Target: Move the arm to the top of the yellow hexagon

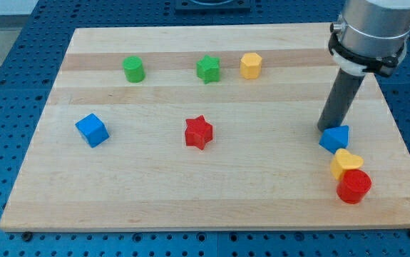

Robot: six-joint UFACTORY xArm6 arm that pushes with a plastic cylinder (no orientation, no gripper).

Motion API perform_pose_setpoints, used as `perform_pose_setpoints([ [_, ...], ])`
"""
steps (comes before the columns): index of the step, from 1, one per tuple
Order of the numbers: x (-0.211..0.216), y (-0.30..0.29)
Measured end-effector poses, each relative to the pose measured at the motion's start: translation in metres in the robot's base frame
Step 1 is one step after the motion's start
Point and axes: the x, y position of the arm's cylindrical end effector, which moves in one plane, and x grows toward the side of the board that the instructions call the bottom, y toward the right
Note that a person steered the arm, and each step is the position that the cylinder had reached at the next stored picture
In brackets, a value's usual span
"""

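the yellow hexagon (251, 65) sits upper centre on the bench (212, 193), beside the green star (207, 69). my tip (324, 130) stands upright far off at the right, touching the blue block (334, 138); there is no gripper.

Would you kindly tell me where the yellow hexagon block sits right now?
The yellow hexagon block sits near the view's top, right of centre, just right of the green star block, far from my tip.

No readable text, labels or numbers appear anywhere.
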Motion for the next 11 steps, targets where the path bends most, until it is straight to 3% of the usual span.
perform_pose_setpoints([
  [2,0.005,0.0],
  [3,-0.043,0.005],
  [5,-0.196,0.016],
  [6,-0.222,-0.029],
  [7,-0.185,-0.063],
  [8,-0.123,-0.066],
  [9,-0.088,-0.066],
  [11,-0.217,-0.072],
])
